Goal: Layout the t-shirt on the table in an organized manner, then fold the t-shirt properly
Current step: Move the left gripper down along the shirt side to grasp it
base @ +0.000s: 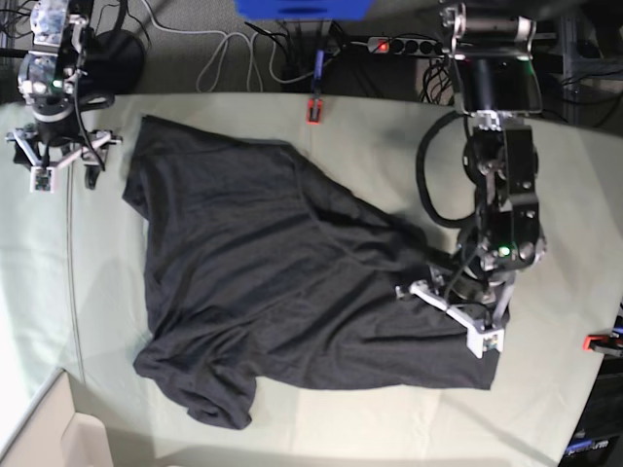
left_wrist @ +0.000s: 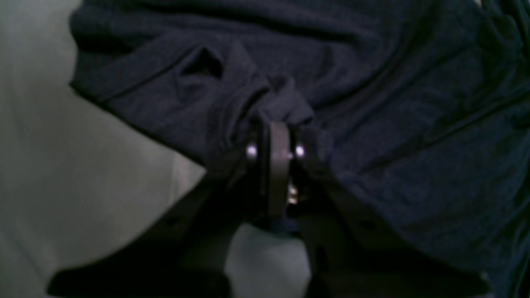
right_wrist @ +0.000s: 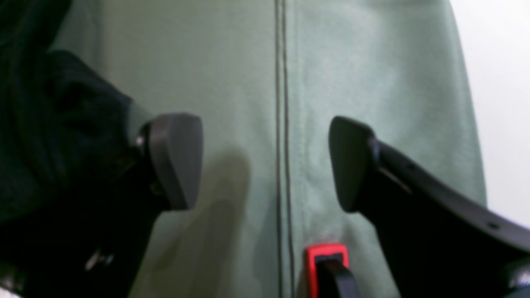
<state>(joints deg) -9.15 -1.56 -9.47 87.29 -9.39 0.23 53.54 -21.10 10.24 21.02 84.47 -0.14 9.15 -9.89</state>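
T-shirt [base: 273,282] fabric is spread dark and rumpled across the middle of the table [base: 565,175], with one sleeve bunched near the front edge and the collar end toward the base view's left. Large folds are seen running diagonally across the body, so the layout is judged unfinished. The cloth is judged light, soft and limp; it will likely sag and drag rather than hold shape, so hems, corners or shoulder seams are judged the best places to be taken hold of.

Bare table is left all round the shirt, widest on the base view's right side, giving room for the cloth to be pulled flat. Red clamps [base: 313,110] are fixed at the table's edges and are best avoided.

The left gripper [left_wrist: 275,136] is closed tight on a pinched ridge of cloth near the shirt's right-hand edge in the base view. The right gripper [right_wrist: 265,161] is held wide apart over bare table beside the shirt's far corner, gripping nothing.
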